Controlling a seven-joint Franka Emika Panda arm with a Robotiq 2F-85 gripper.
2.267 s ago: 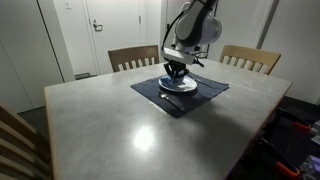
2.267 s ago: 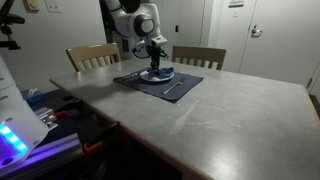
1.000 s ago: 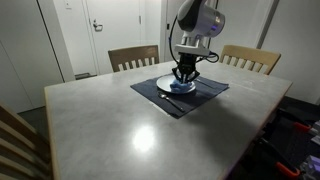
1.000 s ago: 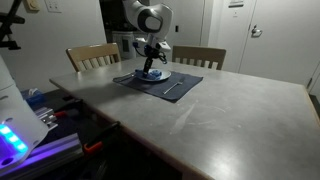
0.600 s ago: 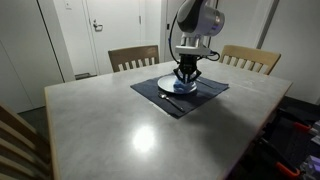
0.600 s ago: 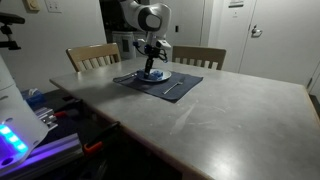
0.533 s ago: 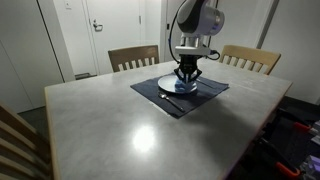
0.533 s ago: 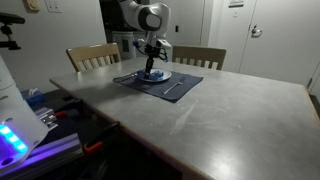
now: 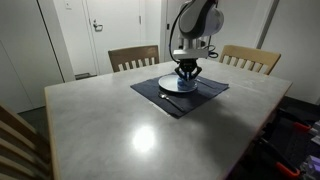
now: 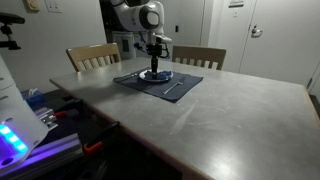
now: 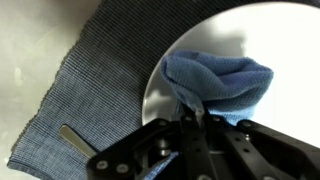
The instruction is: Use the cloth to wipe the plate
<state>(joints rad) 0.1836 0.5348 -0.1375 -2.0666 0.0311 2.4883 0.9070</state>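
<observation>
A white plate (image 11: 200,50) sits on a dark blue placemat (image 11: 100,90) at the far side of the table, seen in both exterior views (image 9: 180,86) (image 10: 158,75). A bunched blue cloth (image 11: 220,80) lies on the plate. My gripper (image 11: 190,125) is shut on the blue cloth and presses it onto the plate; it shows from outside too (image 9: 185,72) (image 10: 156,66). The fingertips are partly hidden by the cloth.
A piece of metal cutlery (image 11: 75,138) lies on the placemat beside the plate (image 10: 172,89). The grey table (image 9: 120,125) has wooden chairs at the far side (image 9: 133,57) (image 9: 250,58) and a chair back at the near corner (image 9: 15,140).
My gripper has shifted with the cloth across the plate, toward the plate's near side, and the wrist has turned a little. The plate and placemat have not moved.
</observation>
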